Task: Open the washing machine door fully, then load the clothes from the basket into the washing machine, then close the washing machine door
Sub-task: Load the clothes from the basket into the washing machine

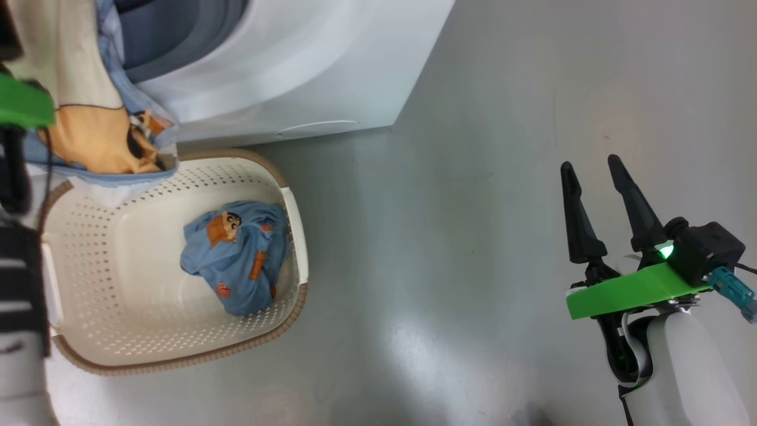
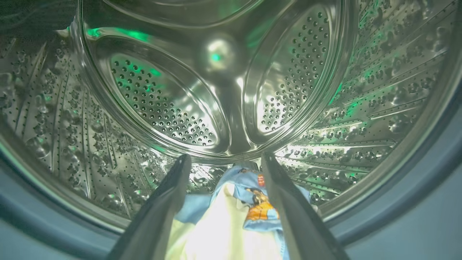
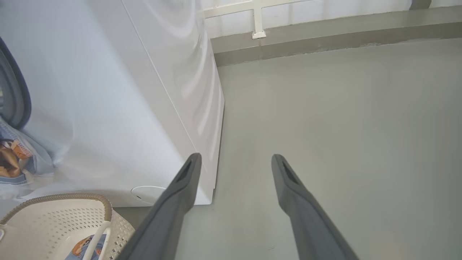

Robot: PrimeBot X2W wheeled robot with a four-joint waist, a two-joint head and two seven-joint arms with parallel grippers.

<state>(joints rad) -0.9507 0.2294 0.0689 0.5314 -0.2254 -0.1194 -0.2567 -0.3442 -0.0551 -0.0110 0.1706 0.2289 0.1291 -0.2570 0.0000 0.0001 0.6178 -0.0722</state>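
My left gripper is open inside the mouth of the washing machine's steel drum. A light blue and cream garment lies between and under its fingers. In the head view that garment hangs out of the washing machine opening over the basket. A second blue bundle of clothes lies in the basket. My right gripper is open and empty above the floor, well right of the basket. The washing machine door is out of view.
The white machine's side stands left of my right gripper, with the basket corner below it. Grey floor stretches right of the machine and basket. A wall base with a white rail runs along the far side.
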